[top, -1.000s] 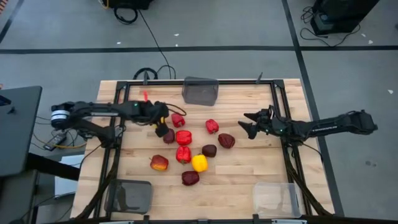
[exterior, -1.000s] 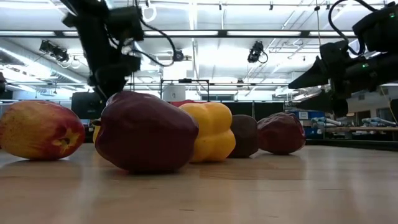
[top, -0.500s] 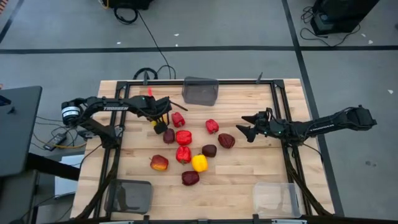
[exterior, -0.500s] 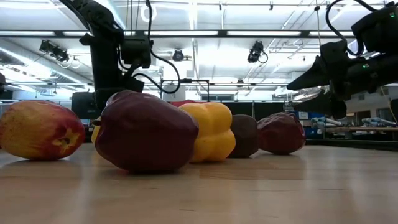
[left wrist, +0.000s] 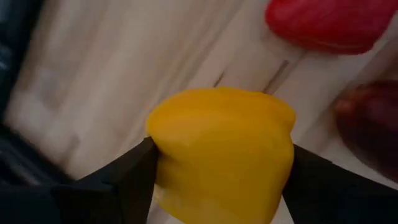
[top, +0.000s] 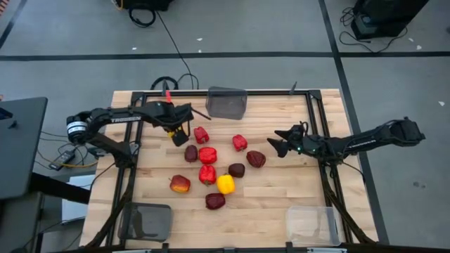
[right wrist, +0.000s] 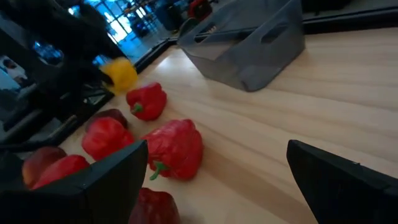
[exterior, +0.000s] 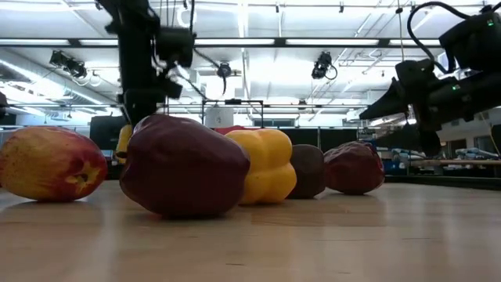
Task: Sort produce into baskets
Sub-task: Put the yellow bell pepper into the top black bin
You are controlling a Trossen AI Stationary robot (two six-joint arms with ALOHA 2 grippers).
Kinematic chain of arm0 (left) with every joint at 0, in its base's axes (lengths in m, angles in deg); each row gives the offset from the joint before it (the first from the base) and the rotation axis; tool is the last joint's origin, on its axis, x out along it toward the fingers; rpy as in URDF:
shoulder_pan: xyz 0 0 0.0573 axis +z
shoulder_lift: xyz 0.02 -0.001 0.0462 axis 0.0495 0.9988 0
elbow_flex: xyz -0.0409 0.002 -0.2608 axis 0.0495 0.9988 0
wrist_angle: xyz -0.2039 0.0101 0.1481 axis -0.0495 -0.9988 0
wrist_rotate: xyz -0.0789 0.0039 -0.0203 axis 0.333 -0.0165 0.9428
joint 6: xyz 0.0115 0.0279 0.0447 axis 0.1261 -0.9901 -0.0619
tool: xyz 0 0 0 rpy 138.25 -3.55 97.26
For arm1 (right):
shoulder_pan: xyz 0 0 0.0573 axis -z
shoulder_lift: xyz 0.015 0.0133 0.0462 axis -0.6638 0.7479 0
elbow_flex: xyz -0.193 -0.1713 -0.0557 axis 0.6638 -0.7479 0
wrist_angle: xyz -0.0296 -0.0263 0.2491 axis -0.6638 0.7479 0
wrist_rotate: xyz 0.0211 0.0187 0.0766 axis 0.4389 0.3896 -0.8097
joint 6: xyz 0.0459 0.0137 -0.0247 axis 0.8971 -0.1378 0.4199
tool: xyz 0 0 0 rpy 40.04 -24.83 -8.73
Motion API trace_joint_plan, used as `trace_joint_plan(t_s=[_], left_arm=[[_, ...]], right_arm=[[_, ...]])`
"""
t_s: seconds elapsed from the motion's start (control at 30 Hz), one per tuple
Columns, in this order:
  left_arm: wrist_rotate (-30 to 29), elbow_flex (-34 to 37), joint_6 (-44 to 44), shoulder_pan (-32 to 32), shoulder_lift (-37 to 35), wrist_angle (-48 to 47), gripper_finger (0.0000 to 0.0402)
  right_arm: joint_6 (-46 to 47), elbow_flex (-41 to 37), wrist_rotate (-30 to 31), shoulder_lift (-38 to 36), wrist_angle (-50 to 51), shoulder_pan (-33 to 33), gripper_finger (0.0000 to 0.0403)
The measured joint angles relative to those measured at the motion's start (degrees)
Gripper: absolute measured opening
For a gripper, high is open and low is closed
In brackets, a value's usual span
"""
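My left gripper [top: 178,132] is shut on a yellow lumpy fruit [left wrist: 221,149] at the left of the produce cluster; the fruit also shows in the right wrist view [right wrist: 119,73]. On the table lie red peppers [top: 207,155], maroon fruits [top: 256,159], a second yellow fruit [top: 225,184] and a red-orange fruit [top: 180,184]. My right gripper [top: 278,146] is open and empty, hovering right of a red pepper [top: 240,143]. There are dark grey baskets at far centre [top: 226,102] and near left [top: 148,221], and a clear basket at near right [top: 313,223]. My left gripper pinches the yellow fruit by two opposite sides [left wrist: 163,155] between its two fingers [left wrist: 134,177]. The fingers slant down from the table's left side. The fruit sits between them clear of the table.
The table's black frame rails [top: 315,119] run along its left, right and far sides. Bare wood lies between the cluster and the far basket, and along the near edge between the two near baskets.
My left gripper has carried the yellow fruit a short way toward the table's far edge, away from the maroon fruit and red pepper beside it. My right arm has stayed about where it was.
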Motion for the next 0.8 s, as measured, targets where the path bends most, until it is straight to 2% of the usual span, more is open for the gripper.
trace_joint_plan(t_s=[0.1, 0.23, 0.4, 0.6, 0.8], left_arm=[[-1.53, -4.2, 0.31, -0.51, -0.79, 4.35, 0.0288], [0.51, -7.57, -1.78, 0.31, 0.43, 17.75, 0.0289], [1.73, -12.13, -5.77, 2.2, 7.39, 32.84, 0.0289], [3.17, -21.52, -9.69, 3.61, 19.78, 35.04, 0.0295], [2.97, -29.09, -13.93, 5.02, 30.08, 35.54, 0.0313]], right_arm=[[-1.36, 0.0, 2.31, 1.56, -1.47, 0.02, 0.0393], [-5.58, 0.0, 5.68, 3.39, -7.63, 0.59, 0.0393], [-10.16, 0.0, 1.64, 4.95, -15.19, 1.16, 0.0393], [-11.89, 0.0, -0.18, 5.64, -16.94, 1.16, 0.0393], [-8.56, 0.0, -0.38, 7.75, -13.83, 0.07, 0.0393]])
